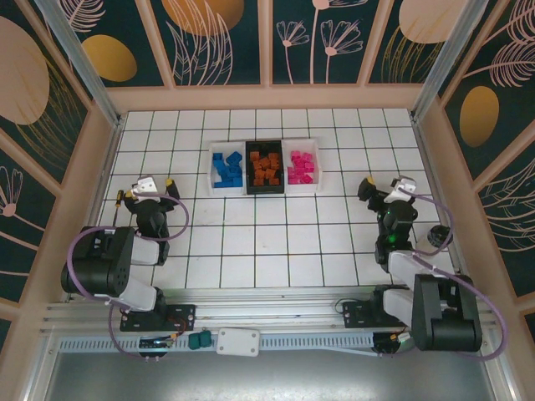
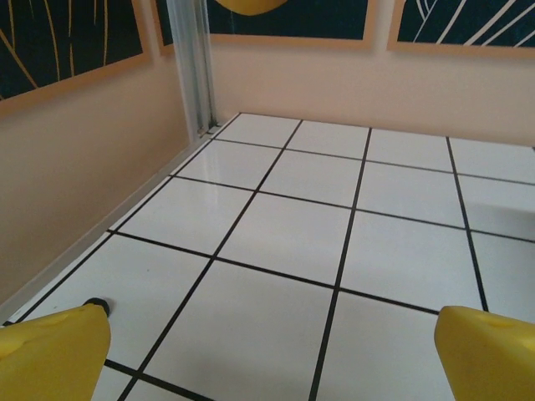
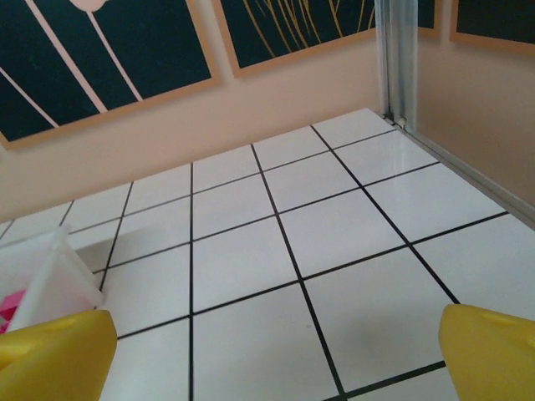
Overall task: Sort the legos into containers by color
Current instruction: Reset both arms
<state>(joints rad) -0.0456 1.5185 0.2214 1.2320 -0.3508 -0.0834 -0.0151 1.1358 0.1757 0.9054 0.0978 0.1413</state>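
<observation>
The containers (image 1: 264, 191) are parked toward the far side of the tiled table (image 1: 251, 242), roughly in the middle between left and right. They're joined into one row, and the row's long axis runs left to right, parallel to the far wall, while each tray's own long side points near to far. The legos are already split by color: the blue bricks (image 1: 227, 170) are piled in the left white tray (image 1: 212, 171), the orange-brown bricks (image 1: 266, 169) in the black middle tray, and the pink bricks (image 1: 301, 169) in the right white tray (image 1: 318, 167). The bricks are jumbled every which way, so no single heading can be made out for them. The left gripper (image 1: 144, 187) is held over the left side of the table, well apart from the trays, with its yellow fingers (image 2: 50, 351) spread wide and nothing between them but bare tile. The right gripper (image 1: 386, 187) is held over the right side, also spread wide and empty; from its wrist camera a corner of the right white tray is caught at the left edge, with a bit of pink inside.
</observation>
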